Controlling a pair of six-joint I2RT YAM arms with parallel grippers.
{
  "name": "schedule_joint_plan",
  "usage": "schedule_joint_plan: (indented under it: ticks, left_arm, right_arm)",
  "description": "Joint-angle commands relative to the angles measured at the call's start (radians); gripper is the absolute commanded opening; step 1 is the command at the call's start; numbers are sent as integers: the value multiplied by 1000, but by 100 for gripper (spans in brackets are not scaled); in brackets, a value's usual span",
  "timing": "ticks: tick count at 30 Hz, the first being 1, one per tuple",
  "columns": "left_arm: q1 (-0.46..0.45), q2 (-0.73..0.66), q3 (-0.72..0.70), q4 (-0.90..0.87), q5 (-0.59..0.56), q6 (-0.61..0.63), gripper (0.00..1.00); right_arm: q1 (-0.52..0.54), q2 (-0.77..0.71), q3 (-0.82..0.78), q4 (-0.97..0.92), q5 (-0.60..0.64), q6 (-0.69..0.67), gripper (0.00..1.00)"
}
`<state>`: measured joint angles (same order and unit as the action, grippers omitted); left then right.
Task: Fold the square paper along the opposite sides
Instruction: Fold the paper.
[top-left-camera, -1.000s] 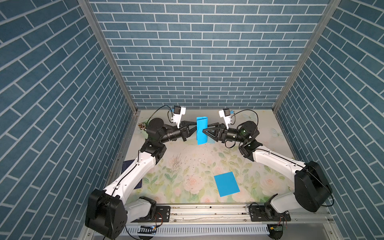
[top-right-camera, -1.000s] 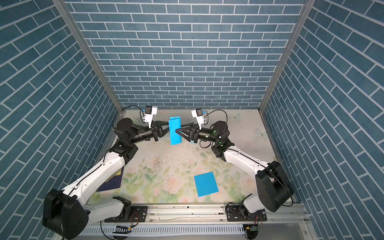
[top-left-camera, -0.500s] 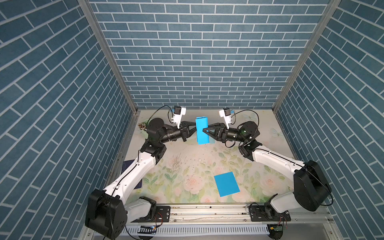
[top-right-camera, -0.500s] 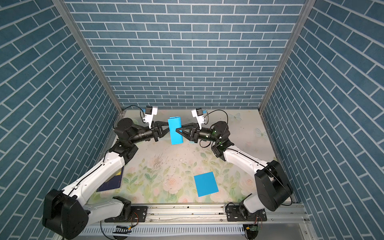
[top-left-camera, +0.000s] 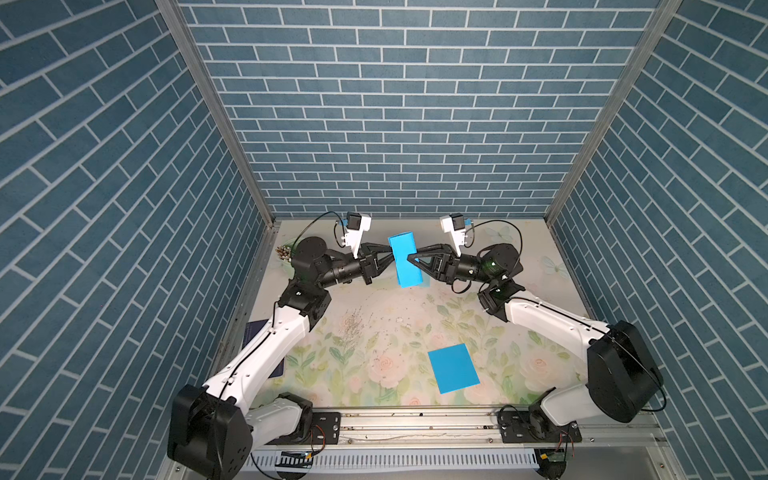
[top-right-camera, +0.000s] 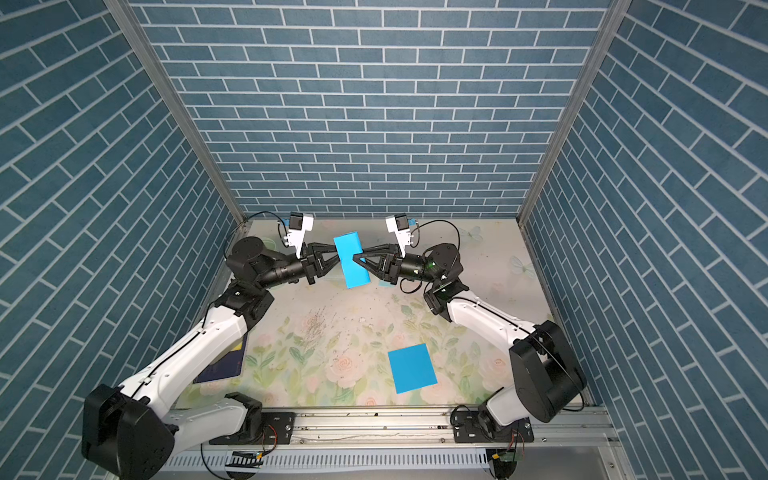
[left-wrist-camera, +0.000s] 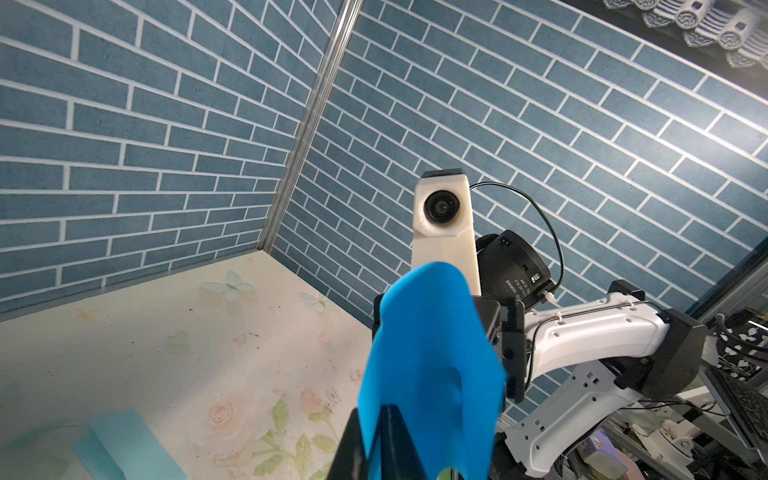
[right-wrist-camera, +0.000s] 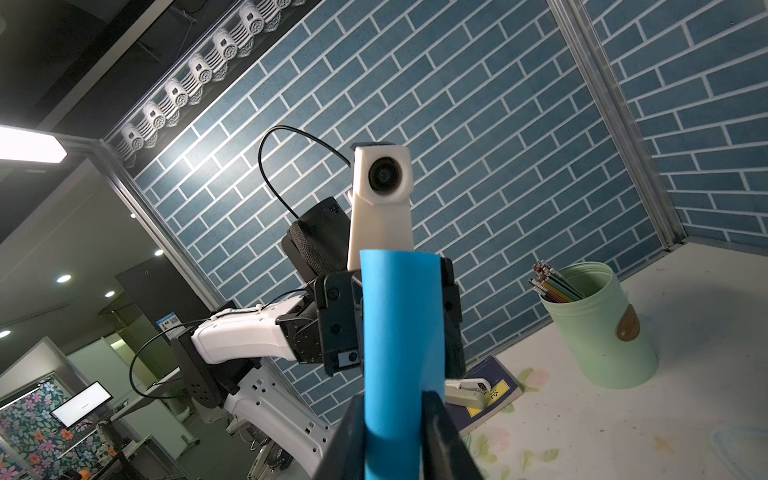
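Note:
The square paper (top-left-camera: 405, 259) is bright blue, bent over into a tall narrow loop and held in the air above the back of the table in both top views (top-right-camera: 351, 259). My left gripper (top-left-camera: 390, 253) reaches in from the left, shut on the paper's edges (left-wrist-camera: 428, 353), which sit in the thin gap between the left gripper's (left-wrist-camera: 376, 409) fingers. From the right, my right gripper (top-left-camera: 411, 257) is still closing on the looped side (right-wrist-camera: 399, 324), with the right gripper's (right-wrist-camera: 397, 399) fingers on either side of it. The two grippers face each other.
A second blue sheet (top-left-camera: 453, 368) lies flat near the table's front. A pale blue sheet (left-wrist-camera: 124, 449) lies on the table below the held paper. A green pencil cup (right-wrist-camera: 602, 328) stands at the back left. A dark book (top-right-camera: 224, 361) with a stapler (right-wrist-camera: 465, 395) lies along the left edge.
The right gripper's jaws have narrowed onto the paper loop. Both arms and the paper stay almost where they were.

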<state>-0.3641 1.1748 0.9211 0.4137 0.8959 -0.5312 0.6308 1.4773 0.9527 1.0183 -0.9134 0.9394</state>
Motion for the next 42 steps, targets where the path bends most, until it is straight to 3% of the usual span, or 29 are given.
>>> schedule_joint_plan:
  ticks: [1, 10, 17, 19, 21, 32, 35, 39, 42]
  left_arm:
    - [7, -46, 12, -38, -18, 54, 23]
    - [14, -97, 4, -30, -22, 77, 41]
    - [22, -132, -36, 26, -44, 32, 76]
    - [22, -117, -37, 26, -44, 17, 92]
    - [22, -103, -44, 53, -41, -14, 100]
    - [-24, -47, -23, 128, -36, -69, 97]
    - [-24, -44, -16, 114, -38, -68, 87]
    - [-24, -34, -10, 82, -52, -66, 62]
    - [-24, -29, -8, 79, -46, -68, 51]
  right_arm:
    - [-10, -24, -13, 55, -13, 18, 25]
    - [-14, -24, -12, 55, -16, 20, 23]
    - [-17, -30, -6, 53, -16, 19, 23]
    - [-17, -28, 0, 53, -16, 17, 23]
    - [-18, -26, 4, 54, -13, 18, 22]
    - [-3, 8, 23, 64, -3, 25, 22]
    - [-5, 8, 24, 37, 7, 4, 21]
    - [-4, 7, 31, 8, 17, -18, 22]
    - [0, 7, 41, -27, 25, -40, 22]
